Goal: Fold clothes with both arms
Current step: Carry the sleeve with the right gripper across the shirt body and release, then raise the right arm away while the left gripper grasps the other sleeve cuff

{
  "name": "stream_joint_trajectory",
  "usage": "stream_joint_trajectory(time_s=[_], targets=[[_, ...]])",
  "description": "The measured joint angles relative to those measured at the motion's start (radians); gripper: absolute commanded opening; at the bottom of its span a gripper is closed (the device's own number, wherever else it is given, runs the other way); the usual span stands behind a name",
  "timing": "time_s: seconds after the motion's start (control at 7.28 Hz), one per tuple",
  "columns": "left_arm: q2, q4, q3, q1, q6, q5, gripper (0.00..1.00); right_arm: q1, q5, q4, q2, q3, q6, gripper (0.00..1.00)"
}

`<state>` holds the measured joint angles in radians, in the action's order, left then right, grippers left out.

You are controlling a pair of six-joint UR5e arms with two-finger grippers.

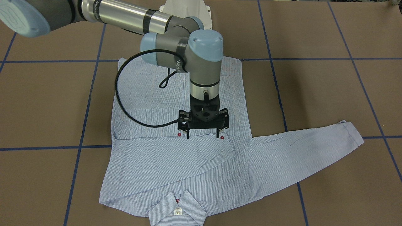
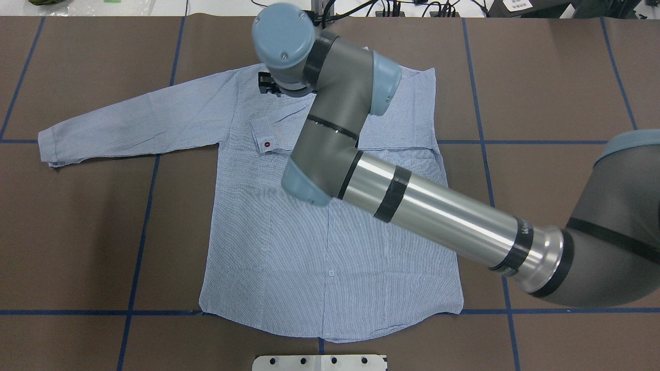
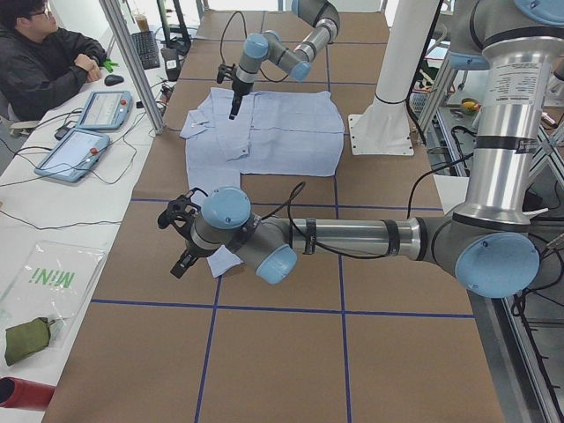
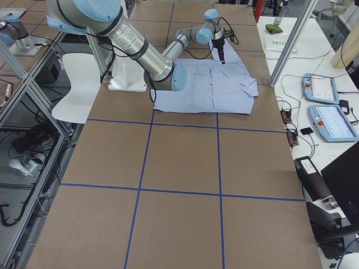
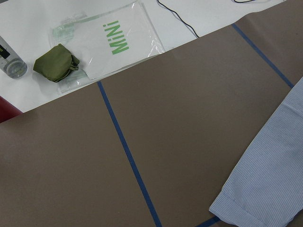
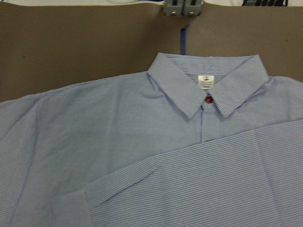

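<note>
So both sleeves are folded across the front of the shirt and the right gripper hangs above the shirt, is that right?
Not quite: only one sleeve is folded across the shirt; the other sleeve lies stretched out toward the robot's left, as the front-facing view shows. The right gripper does hang above the shirt.

My right pincer [image 1: 203, 137] is black, its arm [image 1: 119, 12] silver-grey with pale blue caps [image 1: 205, 45], the shirt [image 1: 150, 166] finely striped blue-and-white with red buttons [image 1: 222, 137], the tabletop [image 1: 314, 94] brown with blue lines [image 1: 47, 147].

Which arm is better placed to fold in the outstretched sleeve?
Left. Its black hand hovers by the outstretched cuff of the pale blue striped shirt; the right hand is over the shirt's middle.
</note>
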<state>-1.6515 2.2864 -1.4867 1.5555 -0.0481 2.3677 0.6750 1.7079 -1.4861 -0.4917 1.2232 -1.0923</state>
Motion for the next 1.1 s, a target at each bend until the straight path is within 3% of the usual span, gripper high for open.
stream_joint_trajectory(time_s=[0.27, 0.55, 0.82, 1.1], targets=[[-0.002, 0.052, 0.029, -0.083, -0.129, -0.046, 1.00, 0.170, 0.194, -0.033, -0.173, 0.158, 0.189, 1.00], [0.002, 0.243, 0.139, -0.170, -0.379, -0.077, 1.00, 0.331, 0.347, -0.036, -0.353, 0.289, 0.395, 1.00], [0.003, 0.479, 0.261, -0.279, -0.646, -0.128, 1.00, 0.419, 0.418, -0.023, -0.497, 0.365, 0.521, 1.00], [0.005, 0.571, 0.302, -0.376, -0.805, -0.190, 0.98, 0.434, 0.427, -0.003, -0.555, 0.390, 0.543, 1.00]])
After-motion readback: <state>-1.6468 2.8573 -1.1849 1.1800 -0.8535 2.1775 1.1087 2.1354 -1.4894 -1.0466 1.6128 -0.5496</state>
